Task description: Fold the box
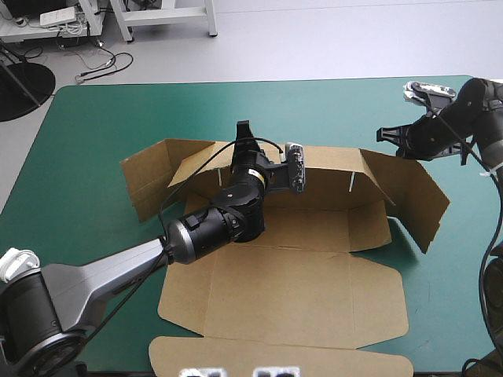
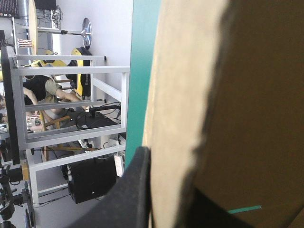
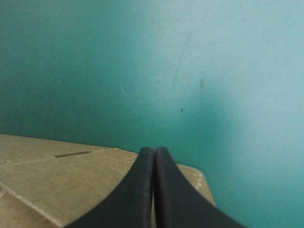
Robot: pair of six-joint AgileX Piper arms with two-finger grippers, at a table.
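high view: left black-finned gripper (image 1: 244, 132) pinches far wall of brown cardboard box (image 1: 314, 290); right gripper (image 3: 154, 151) closed, empty; tip wall inward slowly, evenly.

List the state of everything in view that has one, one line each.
box: partly folded, far wall raised, side flaps half up, lid flat
left gripper: shut on the box's far wall
right gripper: shut, empty, over the box's right flap

The brown box (image 1: 299, 290) covers the middle of the tabletop (image 1: 102, 126), its raised far wall and side flaps blocking low passage. The left arm (image 1: 110, 275) lies across it. Bare tabletop lies free beyond the far wall and at both sides.
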